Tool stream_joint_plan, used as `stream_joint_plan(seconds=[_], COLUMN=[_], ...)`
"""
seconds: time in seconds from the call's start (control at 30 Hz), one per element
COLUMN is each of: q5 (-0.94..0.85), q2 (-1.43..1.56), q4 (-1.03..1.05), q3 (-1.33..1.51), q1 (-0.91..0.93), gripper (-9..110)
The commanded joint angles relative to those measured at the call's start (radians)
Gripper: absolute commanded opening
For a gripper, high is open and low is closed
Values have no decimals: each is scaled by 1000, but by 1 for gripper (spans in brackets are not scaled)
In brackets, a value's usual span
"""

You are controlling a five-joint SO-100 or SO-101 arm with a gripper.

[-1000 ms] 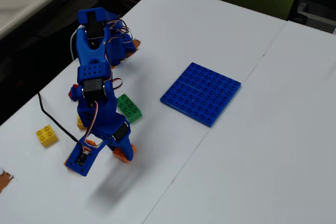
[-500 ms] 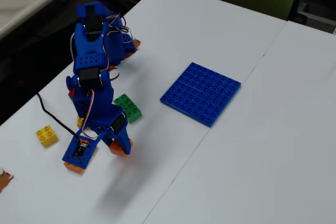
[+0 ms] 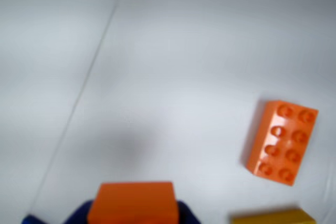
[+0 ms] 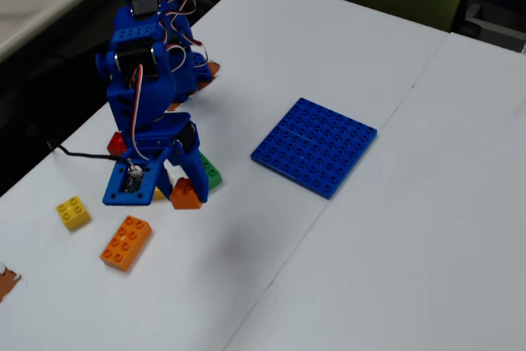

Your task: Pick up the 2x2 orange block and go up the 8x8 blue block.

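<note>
The 2x2 orange block [image 4: 186,196] sits between the blue fingers of my gripper [image 4: 182,190], which is shut on it. It seems to hang a little above the white table, left of the 8x8 blue block [image 4: 315,145]. That baseplate lies flat in the middle of the table, well apart from the gripper. In the wrist view the orange block [image 3: 132,203] fills the bottom edge between the jaws of the gripper [image 3: 134,217], with its faint shadow on the table ahead. A corner of the blue baseplate just shows at the bottom left of the wrist view.
A long orange 2x4 brick [image 4: 126,242] [image 3: 282,141] and a yellow 2x2 brick [image 4: 73,212] [image 3: 273,217] lie left of the gripper in the fixed view. A green brick [image 4: 211,173] and a red brick [image 4: 117,144] lie by the arm. A table seam [image 4: 329,195] runs beside the baseplate.
</note>
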Motion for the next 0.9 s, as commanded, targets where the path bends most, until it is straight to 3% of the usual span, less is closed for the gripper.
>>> stream_joint_plan(seconds=[0.0, 0.53, 0.87], q5=[-51, -302, -508], q2=[115, 253, 264], q4=[21, 153, 239], q3=[-48, -48, -54], q1=[-61, -405, -525], gripper=[0, 0, 0])
